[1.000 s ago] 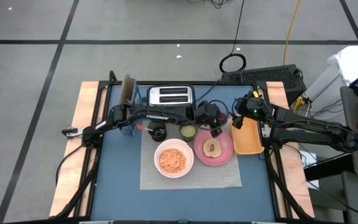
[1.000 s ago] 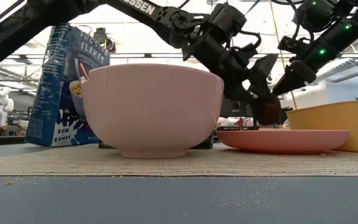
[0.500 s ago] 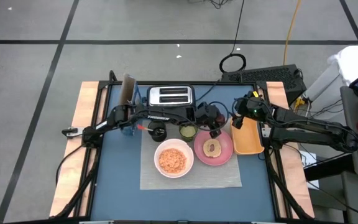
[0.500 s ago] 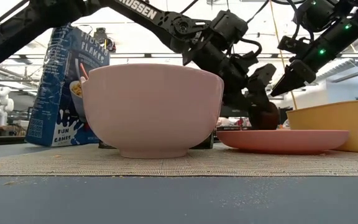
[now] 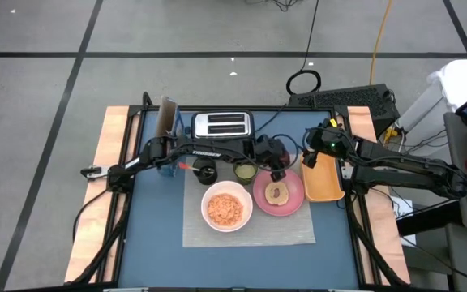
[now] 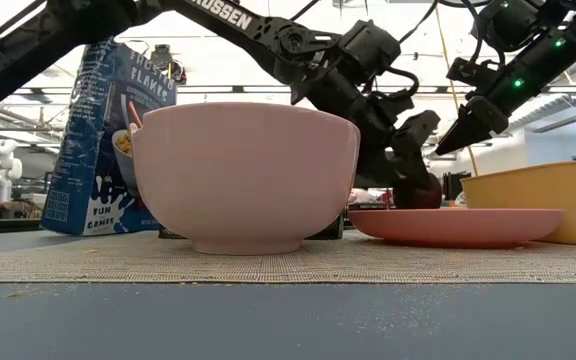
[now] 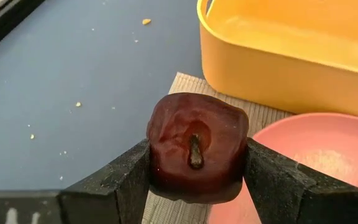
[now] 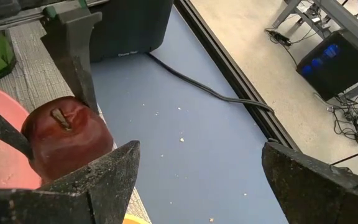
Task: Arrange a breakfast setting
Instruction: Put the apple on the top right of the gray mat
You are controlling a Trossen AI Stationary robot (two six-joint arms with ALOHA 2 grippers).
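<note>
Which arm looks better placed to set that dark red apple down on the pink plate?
The left. Its tool already grips the apple right over the pink plate edge. The right tool hangs open and empty near the orange tray.

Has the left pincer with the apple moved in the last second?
Yes. In the low view the left pincer and its dark red apple have dropped toward the pink plate's back rim.
</note>
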